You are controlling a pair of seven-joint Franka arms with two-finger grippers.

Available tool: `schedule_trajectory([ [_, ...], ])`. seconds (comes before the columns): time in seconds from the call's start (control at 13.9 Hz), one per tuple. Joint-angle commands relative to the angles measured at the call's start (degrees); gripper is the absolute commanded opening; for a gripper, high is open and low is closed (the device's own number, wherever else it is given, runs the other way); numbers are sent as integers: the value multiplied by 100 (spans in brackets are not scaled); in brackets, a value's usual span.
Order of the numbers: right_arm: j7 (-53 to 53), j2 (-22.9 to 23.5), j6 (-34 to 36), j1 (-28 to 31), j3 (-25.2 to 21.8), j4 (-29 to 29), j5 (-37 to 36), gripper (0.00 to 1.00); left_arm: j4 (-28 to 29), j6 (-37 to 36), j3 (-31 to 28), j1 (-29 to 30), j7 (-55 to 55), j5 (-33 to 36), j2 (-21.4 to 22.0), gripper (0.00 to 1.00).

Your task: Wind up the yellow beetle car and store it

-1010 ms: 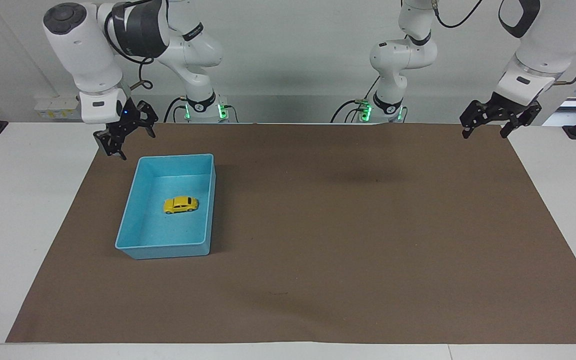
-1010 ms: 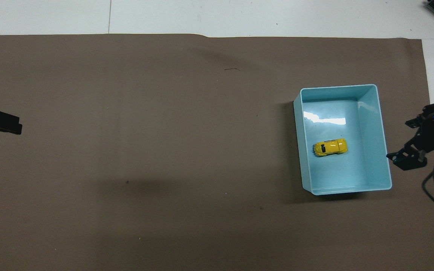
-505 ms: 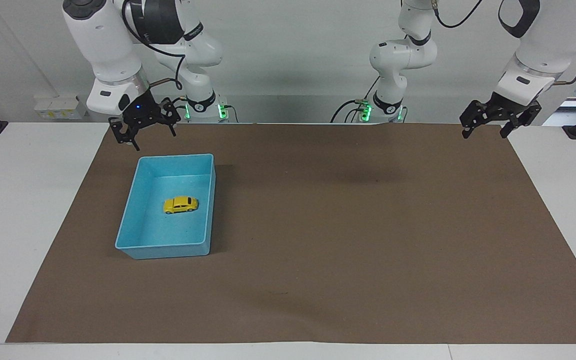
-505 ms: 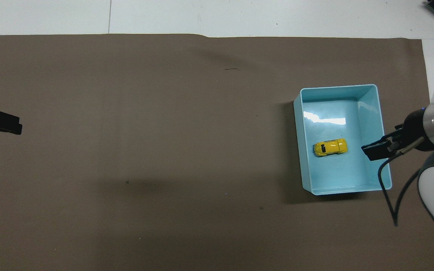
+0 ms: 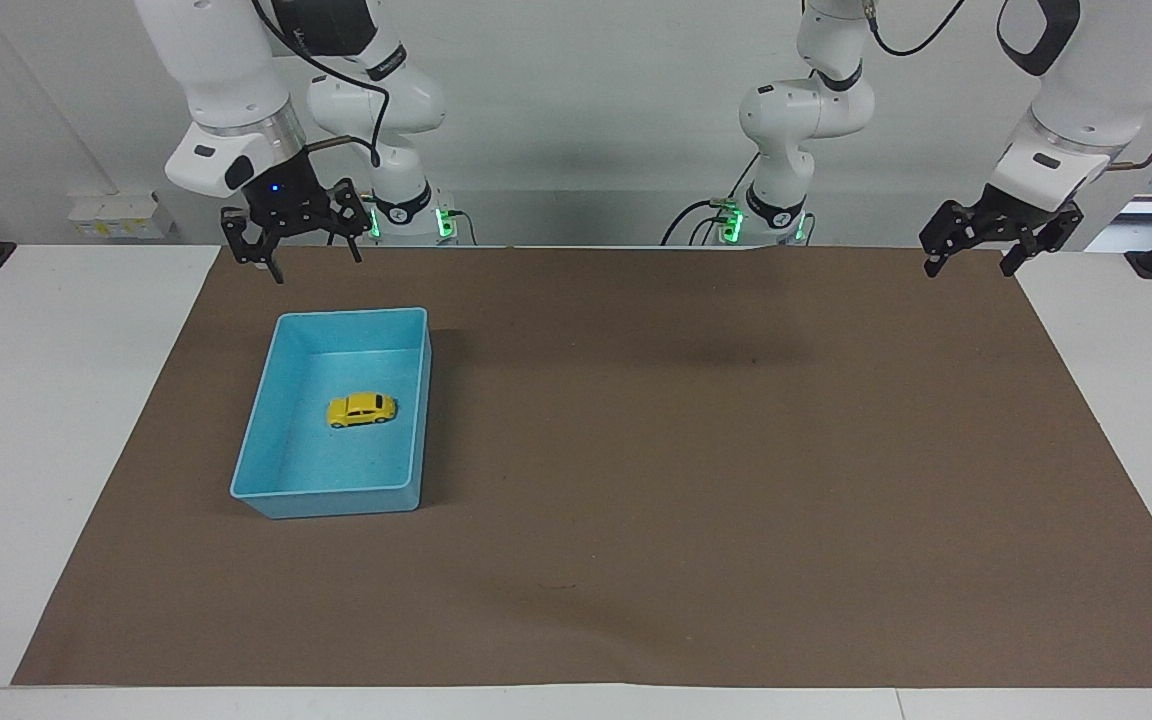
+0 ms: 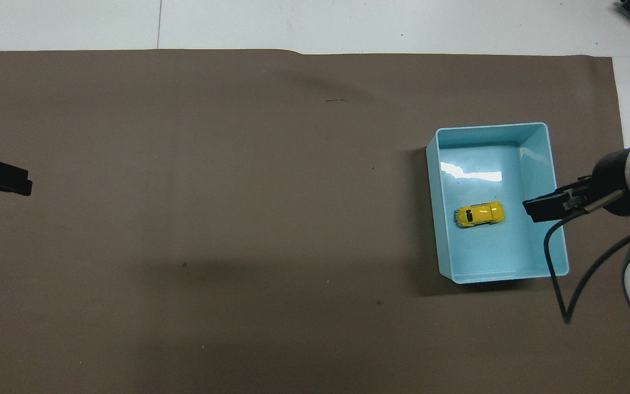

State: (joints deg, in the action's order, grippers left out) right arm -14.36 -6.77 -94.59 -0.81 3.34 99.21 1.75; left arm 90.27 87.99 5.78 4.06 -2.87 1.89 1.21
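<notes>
In the facing view, I'm seeing my right gripper (image 5: 305, 250) rising, spread and empty, off the blue bin (image 5: 416, 400); the left gripper (image 5: 999, 243) is waiting, spread. Overhead, the yellow beetle car (image 6: 479, 214) is lying in the bin: stored, I judge.

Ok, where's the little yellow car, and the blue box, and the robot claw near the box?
yellow beetle car (image 5: 362, 409), facing view, on its roof.
blue bin (image 5: 336, 499), facing view, on its outer wall.
right gripper (image 5: 303, 264), facing view, between its fingertips.
</notes>
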Motion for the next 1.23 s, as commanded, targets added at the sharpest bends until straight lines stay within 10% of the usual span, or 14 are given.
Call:
schedule_trajectory([
  [0.0, 398, -88, 195, 63, -9, -15, 133, 100, -106, -115, -24, -2, -38, -66, -42, 100],
  [1.15, 758, 394, 643, 72, -281, -856, 221, 100, -106, -115, -24, -2, -38, -66, -42, 100],
])
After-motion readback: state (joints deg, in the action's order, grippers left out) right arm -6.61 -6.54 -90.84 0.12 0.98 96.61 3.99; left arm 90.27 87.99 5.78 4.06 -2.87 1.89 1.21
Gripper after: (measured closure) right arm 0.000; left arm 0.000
